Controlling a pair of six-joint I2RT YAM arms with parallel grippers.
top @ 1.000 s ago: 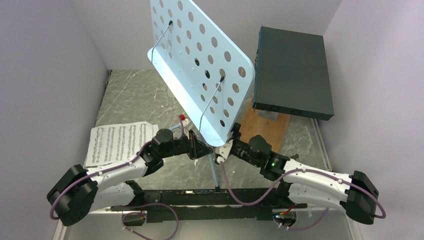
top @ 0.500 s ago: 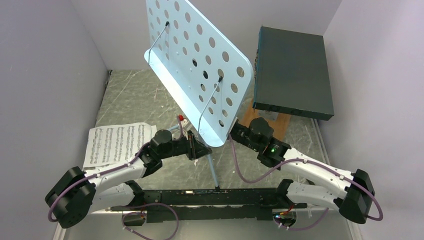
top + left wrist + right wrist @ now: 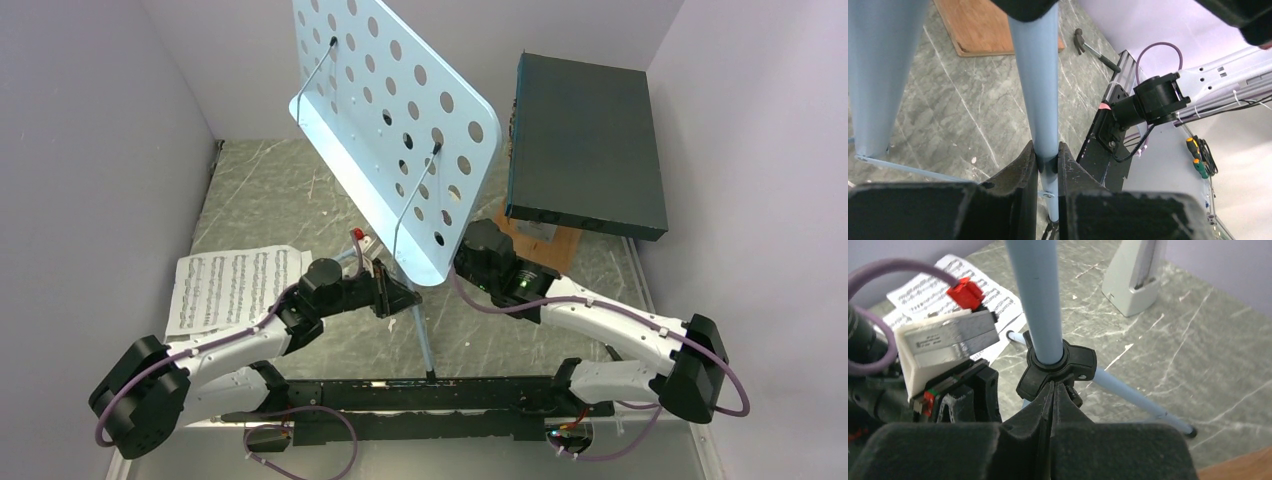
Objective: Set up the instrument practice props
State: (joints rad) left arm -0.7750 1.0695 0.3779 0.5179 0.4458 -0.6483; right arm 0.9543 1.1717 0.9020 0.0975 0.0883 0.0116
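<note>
Light blue stand (image 3: 345, 175), held by a tripod leg
The left fingers (image 3: 1020, 170) pinch one of its legs; the right fingers (image 3: 1040, 410) are pressed together, tips at its black collar (image 3: 1083, 365). It stands on the surface (image 3: 260, 190), sheet music (image 3: 235, 285) to its left, metronome (image 3: 1133, 280) nearby.

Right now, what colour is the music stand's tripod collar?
Black tripod collar, clearest in right wrist view.
</note>
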